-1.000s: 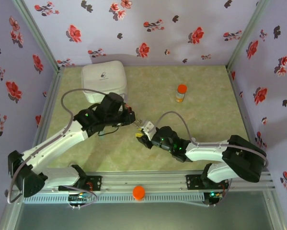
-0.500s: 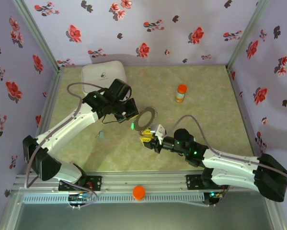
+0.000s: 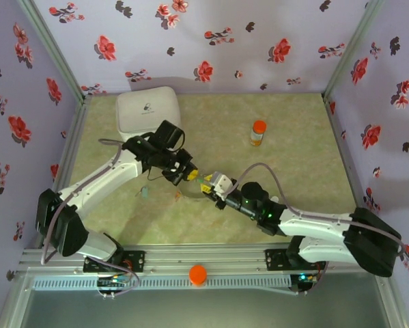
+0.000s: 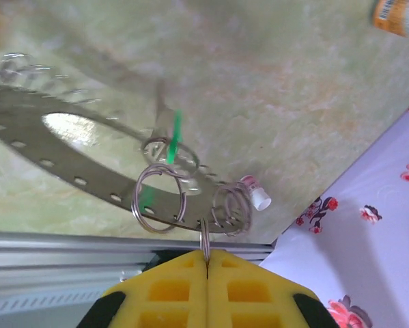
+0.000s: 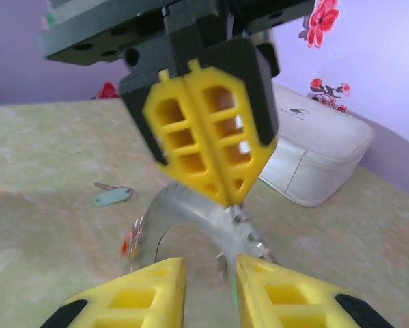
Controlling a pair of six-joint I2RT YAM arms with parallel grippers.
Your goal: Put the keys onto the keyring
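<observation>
As the left pincer (image 4: 207, 254) is clamping shut on the rim of the keyring (image 4: 74, 164), dangling it over the surface (image 3: 293, 150), the right pincer (image 5: 209, 273) is sitting far closer than half a second ago, parted and empty. That is looking like a threading setup, with a teal key (image 5: 112, 197) lying loose nearby.

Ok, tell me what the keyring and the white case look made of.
The keyring: looks like thin grey metal, dull sheen with glints, small holes along its edge. The white case: probably leatherette or soft plastic, matte, rounded padded corners and a seam.
</observation>
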